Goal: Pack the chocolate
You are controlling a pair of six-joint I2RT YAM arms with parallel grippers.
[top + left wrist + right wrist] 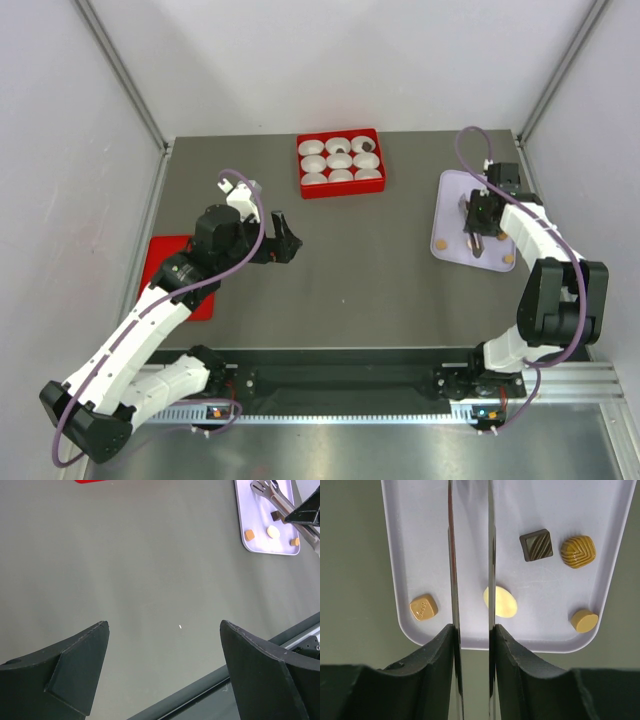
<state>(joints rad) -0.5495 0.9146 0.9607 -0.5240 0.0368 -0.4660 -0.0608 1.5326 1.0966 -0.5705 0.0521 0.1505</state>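
Several chocolates lie on a lavender tray: a tan square, a pale yellow oval, a dark brown square, a ribbed tan one and a tan round one. My right gripper is shut on metal tongs, whose two blades reach out over the tray, apart and empty. In the top view it hovers over the tray at the right. My left gripper is open and empty over the bare table, left of centre.
A red box with several white paper cups stands at the back centre; two cups hold a dark piece each. A red lid lies at the left under the left arm. Grey walls enclose the table.
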